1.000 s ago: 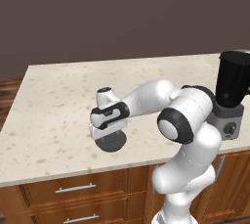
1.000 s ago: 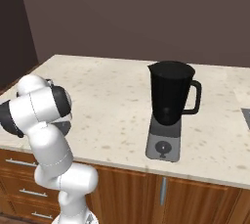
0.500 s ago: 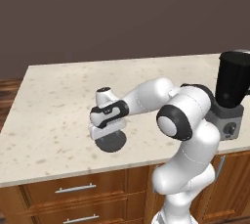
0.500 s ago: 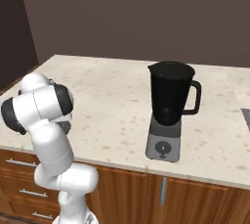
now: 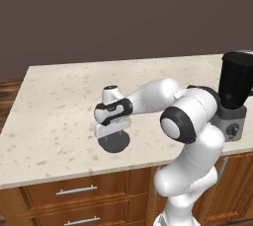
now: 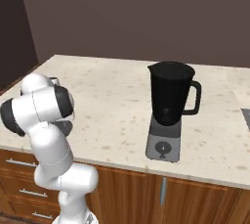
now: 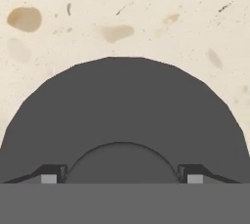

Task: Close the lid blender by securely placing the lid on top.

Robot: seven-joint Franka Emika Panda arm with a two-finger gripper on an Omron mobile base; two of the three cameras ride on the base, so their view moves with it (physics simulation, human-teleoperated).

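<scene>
The lid (image 5: 114,142) is lying flat on the speckled countertop (image 5: 59,101) near its front edge, and the gripper (image 5: 111,131) is hanging straight over it, pointing down. In the hand view the lid (image 7: 124,120) is spreading across the lower half, with the fingertips (image 7: 49,175) sitting wide apart at 8 and 4 o'clock on either side of its raised centre knob (image 7: 122,162), holding it. The blender (image 6: 170,108) is standing well apart, toward 3 o'clock from the lid, its jar mouth uncovered.
</scene>
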